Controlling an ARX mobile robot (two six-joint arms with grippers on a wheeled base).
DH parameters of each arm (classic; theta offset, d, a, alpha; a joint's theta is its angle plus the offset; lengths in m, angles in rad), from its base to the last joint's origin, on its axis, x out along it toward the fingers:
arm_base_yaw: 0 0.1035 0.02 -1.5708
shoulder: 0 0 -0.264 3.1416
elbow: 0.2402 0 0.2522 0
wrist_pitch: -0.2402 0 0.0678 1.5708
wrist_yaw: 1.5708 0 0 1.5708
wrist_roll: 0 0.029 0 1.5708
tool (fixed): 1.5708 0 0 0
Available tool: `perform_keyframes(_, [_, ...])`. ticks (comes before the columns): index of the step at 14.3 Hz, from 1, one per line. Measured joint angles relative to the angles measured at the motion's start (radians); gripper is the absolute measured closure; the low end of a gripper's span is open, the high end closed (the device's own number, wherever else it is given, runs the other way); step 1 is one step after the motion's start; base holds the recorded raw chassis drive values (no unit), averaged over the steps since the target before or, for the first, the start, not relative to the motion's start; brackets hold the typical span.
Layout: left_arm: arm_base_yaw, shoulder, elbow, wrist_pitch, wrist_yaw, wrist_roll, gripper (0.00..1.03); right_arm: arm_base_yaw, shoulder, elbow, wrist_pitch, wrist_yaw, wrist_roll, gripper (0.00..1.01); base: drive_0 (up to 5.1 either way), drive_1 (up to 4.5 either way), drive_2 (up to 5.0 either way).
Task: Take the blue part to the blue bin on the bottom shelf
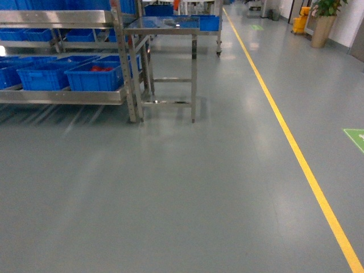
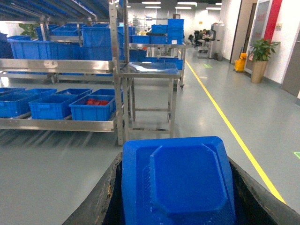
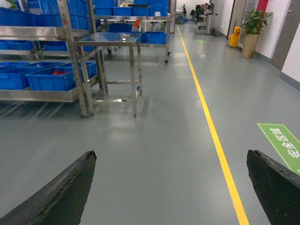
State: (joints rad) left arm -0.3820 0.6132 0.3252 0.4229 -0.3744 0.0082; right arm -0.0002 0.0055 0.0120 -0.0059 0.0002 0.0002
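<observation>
In the left wrist view the blue part (image 2: 180, 183), a chunky block with a raised octagonal face, fills the space between black fingers (image 2: 101, 199); my left gripper (image 2: 176, 161) is shut on it. My right gripper (image 3: 171, 154) hangs open over bare floor with nothing between its fingers. Neither gripper shows in the head view. The bottom shelf (image 1: 62, 95) of the steel rack stands far ahead on the left, its front lip also visible from the wrists (image 2: 56, 124) (image 3: 37, 95). Several blue bins (image 1: 94, 78) (image 2: 91, 108) (image 3: 51, 80) sit on it.
The nearest bin holds red items (image 1: 101, 69). A bare steel table (image 1: 165, 25) stands right of the rack. A yellow floor line (image 1: 284, 131) runs along the right, with a green floor mark (image 1: 355, 136) beyond it. Grey floor lies between me and the rack.
</observation>
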Motion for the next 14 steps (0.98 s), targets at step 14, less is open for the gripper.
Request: perform_keyframes(14, [0.0, 0.002, 0.0, -0.003, 0.0, 0.0, 0.59, 0.0, 0.0, 0.0, -0.002, -0.001, 0.0, 0.03, 0.0, 4.29, -4.2])
